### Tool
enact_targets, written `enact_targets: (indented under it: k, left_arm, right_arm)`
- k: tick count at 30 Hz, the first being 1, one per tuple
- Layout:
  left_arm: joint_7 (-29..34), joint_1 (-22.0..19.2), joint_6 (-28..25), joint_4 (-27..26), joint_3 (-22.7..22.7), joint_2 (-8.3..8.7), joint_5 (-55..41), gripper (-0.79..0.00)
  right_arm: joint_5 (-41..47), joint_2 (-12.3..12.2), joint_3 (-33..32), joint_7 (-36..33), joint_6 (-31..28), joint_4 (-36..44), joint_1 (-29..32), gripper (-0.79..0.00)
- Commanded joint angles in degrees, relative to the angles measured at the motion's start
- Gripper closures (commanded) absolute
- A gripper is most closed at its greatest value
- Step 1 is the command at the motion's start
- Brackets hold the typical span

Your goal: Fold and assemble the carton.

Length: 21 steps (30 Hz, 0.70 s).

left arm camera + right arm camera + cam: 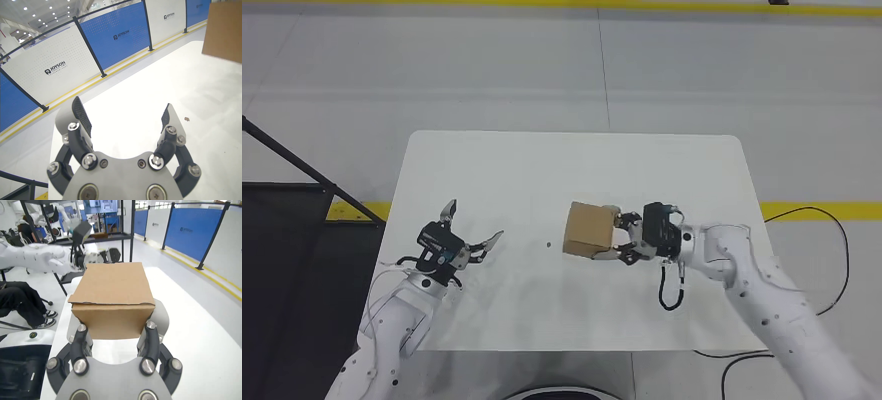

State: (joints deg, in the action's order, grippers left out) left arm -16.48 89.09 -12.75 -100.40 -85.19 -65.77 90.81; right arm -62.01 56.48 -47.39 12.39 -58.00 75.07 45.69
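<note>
A closed brown carton (587, 228) is held in the air above the middle of the white table (542, 170), its lid flap folded down over the front wall. In the right wrist view the carton (113, 285) has my right gripper (115, 317) shut on its near end, one finger pressed against each side wall. From above, that right gripper (614, 235) meets the carton's right edge. My left gripper (473, 221) hovers over the table's left part, open and holding nothing, well apart from the carton. Its own view shows the left gripper (122, 102) spread wide and a carton (223, 32) corner farther off.
A small brown scrap (547, 243) lies on the table between the two grippers, also seen as the scrap (186, 119) in the left wrist view. A black cable (672, 290) loops from the right wrist. A black rack frame (292, 165) stands left of the table.
</note>
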Motion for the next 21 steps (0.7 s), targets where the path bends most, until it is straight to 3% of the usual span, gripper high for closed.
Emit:
enact_targets:
  k: [1, 7, 15, 21]
  left_arm:
    - [0.0, 0.0, 0.0, 0.0, 0.0, 0.0, 0.0, -0.785]
    - [0.0, 0.0, 0.0, 0.0, 0.0, 0.0, 0.0, -0.785]
    - [0.0, 0.0, 0.0, 0.0, 0.0, 0.0, 0.0, -0.785]
    - [0.0, 0.0, 0.0, 0.0, 0.0, 0.0, 0.0, -0.785]
  right_arm:
    - [-1.8, 0.2, 3.2, 1.6, 0.0, -2.6, -0.9, 0.0]
    - [-8.7, 2.1, 10.7, 6.1, 0.0, -9.1, -4.1, 0.0]
    - [-15.7, 5.6, 14.1, 15.2, 8.2, -15.5, -6.0, 0.0]
    - [-17.9, 7.5, 15.6, 19.6, 9.0, -20.3, -7.2, 0.0]
